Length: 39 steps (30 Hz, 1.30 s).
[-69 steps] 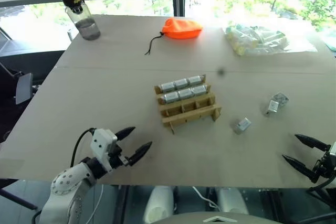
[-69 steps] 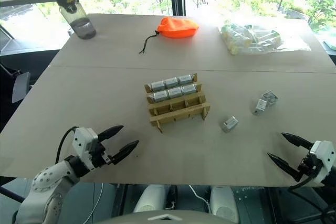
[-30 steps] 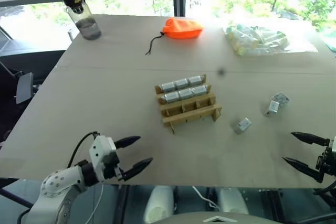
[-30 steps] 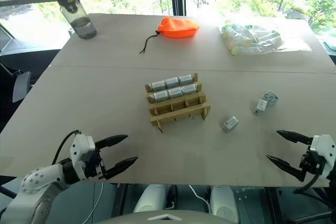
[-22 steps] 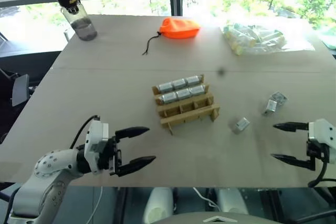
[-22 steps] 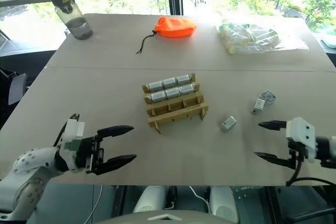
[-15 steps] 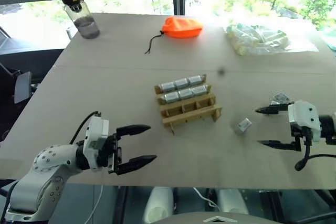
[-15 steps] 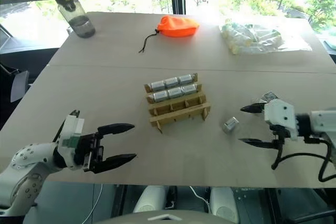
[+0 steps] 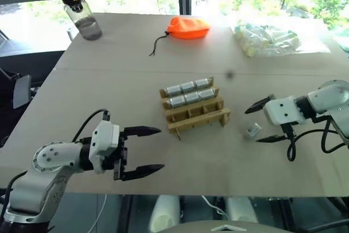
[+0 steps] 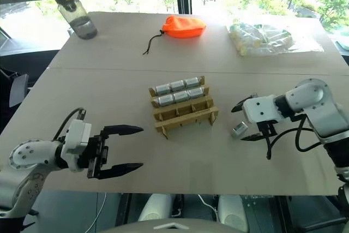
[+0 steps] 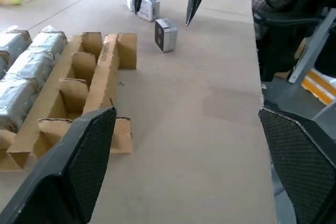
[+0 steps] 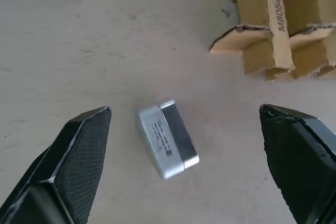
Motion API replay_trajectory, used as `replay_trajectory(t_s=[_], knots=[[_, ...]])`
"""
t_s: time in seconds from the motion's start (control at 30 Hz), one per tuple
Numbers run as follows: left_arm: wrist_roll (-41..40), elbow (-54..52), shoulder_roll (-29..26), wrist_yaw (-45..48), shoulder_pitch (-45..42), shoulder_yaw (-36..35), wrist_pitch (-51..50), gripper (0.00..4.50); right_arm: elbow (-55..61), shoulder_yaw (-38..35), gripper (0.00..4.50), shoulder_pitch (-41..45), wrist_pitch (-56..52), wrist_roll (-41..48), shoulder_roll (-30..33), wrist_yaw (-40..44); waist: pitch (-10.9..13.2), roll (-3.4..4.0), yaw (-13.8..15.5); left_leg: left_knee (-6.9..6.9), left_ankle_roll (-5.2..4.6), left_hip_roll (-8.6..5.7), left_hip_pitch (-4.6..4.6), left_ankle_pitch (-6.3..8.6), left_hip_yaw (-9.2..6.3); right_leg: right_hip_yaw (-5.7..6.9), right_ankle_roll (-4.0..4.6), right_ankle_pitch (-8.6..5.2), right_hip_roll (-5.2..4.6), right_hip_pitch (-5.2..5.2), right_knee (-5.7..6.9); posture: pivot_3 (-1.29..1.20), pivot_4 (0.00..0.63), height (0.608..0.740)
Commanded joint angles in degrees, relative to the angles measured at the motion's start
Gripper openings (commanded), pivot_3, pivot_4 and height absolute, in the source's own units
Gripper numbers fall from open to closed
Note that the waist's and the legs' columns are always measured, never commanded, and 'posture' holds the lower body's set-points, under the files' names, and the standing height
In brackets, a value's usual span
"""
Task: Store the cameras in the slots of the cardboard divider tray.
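Currently: six shiny metal cameras [image 9: 188,92] sitting in one cardboard tray [image 9: 197,115]; boxy loose cameras [image 9: 252,130] lying at its three o'clock; left gripper [image 9: 143,150] and right gripper [image 9: 264,120] both gaping wide, holding nothing.

You have a tan tray [image 9: 195,109] on a pale beige table [image 9: 109,96], with shiny silver-grey cameras [image 9: 188,92] in its far rows. One loose camera [image 12: 168,145] is silver with a darker face. The pouch [image 9: 187,28] is bright orange, and the bottle [image 9: 82,15] smoky grey, capped black.
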State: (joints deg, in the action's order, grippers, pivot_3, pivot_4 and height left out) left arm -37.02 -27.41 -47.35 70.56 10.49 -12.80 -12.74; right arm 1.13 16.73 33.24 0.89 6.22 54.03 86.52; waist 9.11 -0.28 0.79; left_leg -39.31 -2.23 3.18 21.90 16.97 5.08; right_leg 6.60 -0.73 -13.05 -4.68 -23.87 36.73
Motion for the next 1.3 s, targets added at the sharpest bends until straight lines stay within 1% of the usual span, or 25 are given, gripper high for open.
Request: replay_trajectory(t_s=[0.03, 0.17, 0.33, 0.37, 0.4, 0.43, 0.5, 0.53, 0.57, 0.6, 0.63, 0.67, 0.87, 1.0, 1.1, 1.23, 1.27, 1.3], knots=[[-0.04, -4.03, 0.62, -1.72, -0.16, 0.76, 0.16, 4.49, -1.1, 2.32, 4.5, 3.14, 3.15, -2.92, 0.0, 3.12, 0.0, 0.0, 0.01, 0.0, 0.0, 0.0, 0.0, 0.0, 0.01, -0.01, 0.0, 0.0, 0.0, 0.0, 0.0, 0.0, 0.15, 0.726], [0.71, -3.34, 0.68, -2.32, -0.39, 0.67, 0.67, 4.49, -3.55, 4.74, 4.5, 5.16, 6.19, -5.92, 0.38, 4.34, 0.01, 0.02, -0.02, 0.0, 0.01, 0.0, -0.01, -0.01, -0.02, 0.03, 0.0, 0.0, 0.01, 0.0, 0.02, 0.0, 0.15, 0.726], [0.97, -3.04, 0.84, -2.32, -0.59, 0.7, 1.08, 4.49, -5.71, 6.14, 4.5, 5.72, 8.97, -8.27, 0.42, 4.45, 0.01, 0.02, -0.02, 0.0, 0.01, 0.0, -0.03, -0.01, 0.01, 0.0, 0.0, 0.0, 0.02, 0.0, 0.03, 0.0, 0.15, 0.726], [1.02, -2.98, 0.86, -2.31, -0.64, 0.74, 1.14, 4.5, -6.0, 6.2, 4.09, 5.77, 9.36, -8.47, 0.38, 4.44, 0.01, 0.02, -0.02, 0.0, 0.01, 0.0, -0.03, -0.01, 0.02, 0.0, 0.0, 0.0, 0.01, 0.0, 0.03, 0.0, 0.15, 0.726], [1.21, -2.84, 0.81, -2.22, -0.75, 0.87, 1.28, 4.5, -6.32, 6.28, 3.97, 5.91, 9.82, -8.71, 0.41, 4.45, 0.02, 0.03, -0.02, -0.01, 0.01, 0.0, -0.02, -0.01, 0.03, 0.0, 0.0, 0.0, 0.01, 0.0, 0.03, 0.0, 0.15, 0.726], [1.36, -2.7, 0.76, -2.14, -0.85, 0.98, 1.39, 4.5, -6.55, 6.35, 3.62, 6.05, 10.1, -8.86, 0.41, 4.45, 0.02, 0.02, -0.02, -0.01, 0.01, 0.0, -0.02, -0.01, 0.03, 0.0, 0.0, 0.0, 0.01, 0.0, 0.02, 0.0, 0.15, 0.726], [1.58, -2.43, 0.72, -1.97, -1.05, 1.15, 1.58, 4.5, -6.88, 6.43, 2.75, 6.19, 10.6, -9.01, 0.49, 4.47, 0.02, 0.03, -0.03, -0.01, 0.01, 0.0, -0.03, -0.01, 0.03, 0.0, 0.0, 0.0, 0.01, 0.0, 0.03, 0.0, 0.15, 0.726], [1.59, -2.32, 0.73, -1.89, -1.13, 1.2, 1.63, 4.5, -6.97, 6.41, 2.16, 6.2, 10.84, -8.99, 0.52, 4.52, 0.02, 0.03, -0.03, -0.01, 0.01, 0.0, -0.03, -0.01, 0.03, 0.0, 0.0, 0.0, 0.02, 0.0, 0.03, 0.0, 0.15, 0.726], [1.64, -2.18, 0.71, -1.82, -1.25, 1.27, 1.7, 4.5, -6.84, 6.31, 1.75, 6.12, 10.72, -8.61, 0.53, 4.78, 0.02, 0.03, -0.05, -0.01, 0.01, 0.0, -0.03, -0.01, 0.03, 0.0, 0.0, 0.0, 0.02, 0.0, 0.03, 0.0, 0.15, 0.726], [1.71, -2.02, 0.7, -1.74, -1.41, 1.35, 1.77, 4.5, -6.1, 6.07, 1.45, 5.87, 9.83, -7.51, 0.59, 5.3, 0.02, 0.03, -0.04, -0.01, 0.01, 0.0, -0.04, -0.01, 0.04, -0.01, 0.0, 0.0, 0.02, 0.0, 0.03, 0.0, 0.15, 0.726], [1.77, -1.85, 0.7, -1.67, -1.55, 1.42, 1.83, 4.5, -5.58, 5.92, 0.98, 5.72, 9.14, -6.73, 0.6, 5.67, 0.02, 0.03, -0.04, -0.01, 0.01, 0.01, -0.04, -0.01, 0.03, -0.01, 0.0, 0.0, 0.02, 0.0, 0.03, 0.0, 0.15, 0.726], [1.85, -1.67, 0.7, -1.59, -1.73, 1.48, 1.89, 4.5, -4.4, 5.59, 0.74, 5.66, 7.72, -5.4, 0.57, 5.89, 0.02, 0.03, -0.04, -0.01, 0.01, 0.01, -0.04, -0.01, 0.03, -0.01, 0.0, 0.0, 0.02, 0.0, 0.03, 0.0, 0.15, 0.726], [2.2, -0.75, 0.83, -1.43, -2.49, 1.63, 2.17, 4.5, 2.69, 3.92, 0.73, 6.83, -4.07, 0.71, 0.27, 5.03, 0.03, 0.06, -0.04, -0.01, 0.01, 0.02, -0.02, -0.01, 0.01, 0.01, 0.0, 0.0, 0.01, 0.0, 0.03, 0.0, 0.15, 0.726], [3.98, 1.99, 1.66, -2.17, -4.79, 2.49, 3.42, 4.5, 9.29, 3.54, 0.73, 10.5, -18.79, 7.85, -3.77, 2.76, 0.04, 0.06, -0.04, -0.02, 0.01, 0.01, -0.04, -0.01, 0.01, 0.01, 0.0, 0.0, 0.01, 0.0, 0.05, 0.0, 0.15, 0.726], [4.54, 3.54, 1.86, -1.88, -5.47, 2.35, 4.09, 4.5, 8.7, 5.25, 0.73, 14.6, -19.67, 2.79, -8.84, -3.41, 0.05, 0.08, -0.35, -0.01, 0.01, 0.03, -0.03, -0.01, -0.03, 0.02, 0.02, 0.01, 0.03, -0.01, 0.06, 0.0, 0.15, 0.726], [5.17, 5.75, 1.88, -1.54, -5.92, 1.63, 5.32, 4.5, 6.31, 8.34, 0.73, 23.26, -30.03, 1.95, -16.74, -5.87, 0.06, 0.09, -0.45, -0.01, 0.02, 0.03, 0.0, -0.01, 0.0, 0.01, 0.03, 0.01, 0.05, -0.06, 0.1, 0.0, 0.15, 0.726], [5.37, 6.24, 1.91, -1.57, -6.07, 1.45, 5.6, 4.5, 4.75, 9.79, 0.73, 25.51, -32.09, 0.17, -18.47, -7.05, 0.05, 0.09, -0.49, -0.01, 0.02, 0.03, 0.02, -0.01, 0.0, 0.02, 0.03, 0.01, 0.05, -0.08, 0.1, 0.0, 0.15, 0.726], [5.6, 6.72, 1.94, -1.68, -6.19, 1.23, 5.9, 4.5, 2.68, 11.45, 0.73, 27.5, -31.21, -2.41, -20.26, -8.35, 0.05, 0.09, -0.56, -0.01, 0.02, 0.03, 0.05, -0.01, 0.01, 0.01, 0.03, 0.02, 0.05, -0.12, 0.11, 0.0, 0.15, 0.726]])
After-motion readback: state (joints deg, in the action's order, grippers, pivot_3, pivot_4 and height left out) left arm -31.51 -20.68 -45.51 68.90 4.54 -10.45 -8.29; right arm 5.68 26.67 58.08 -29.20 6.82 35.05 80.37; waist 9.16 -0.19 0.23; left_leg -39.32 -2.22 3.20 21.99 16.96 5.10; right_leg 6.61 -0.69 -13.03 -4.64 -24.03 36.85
